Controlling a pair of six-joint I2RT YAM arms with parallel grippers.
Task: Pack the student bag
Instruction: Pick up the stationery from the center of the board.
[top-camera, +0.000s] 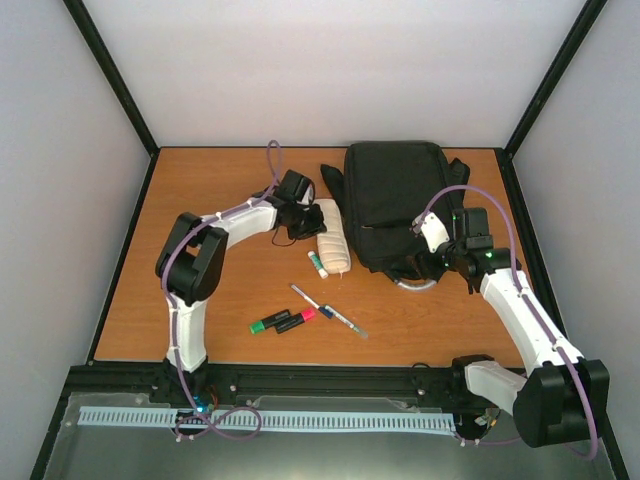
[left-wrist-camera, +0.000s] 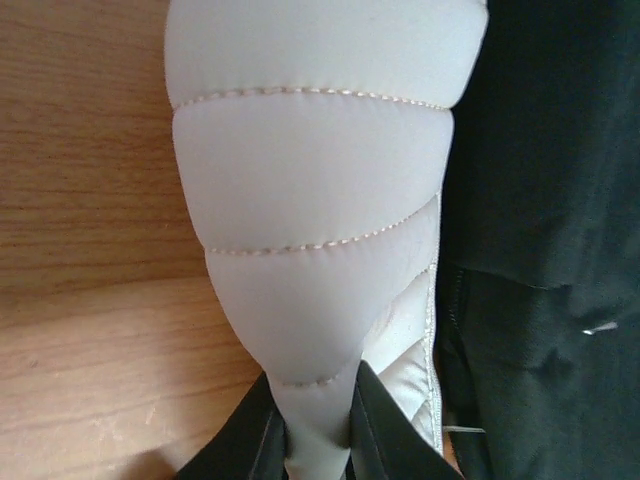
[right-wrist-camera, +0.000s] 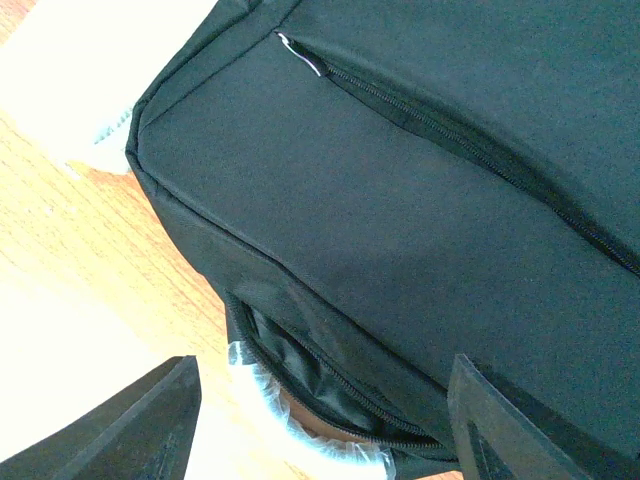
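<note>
Between black fingers (left-wrist-camera: 398, 440) the pencil case (left-wrist-camera: 310, 180) was cream with tan stitch lines; the student bag (left-wrist-camera: 540, 150) beside them was black.

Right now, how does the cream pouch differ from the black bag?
The pouch is small, cream and ribbed; the student bag is large, black and smooth. The left gripper pinches the pouch's end; the right gripper hangs open at the bag's near edge. Both lie on the table.

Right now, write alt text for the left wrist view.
The end effector pinches the narrow end of a cream quilted pencil case on a wooden table. A black bag fills the right side.
</note>
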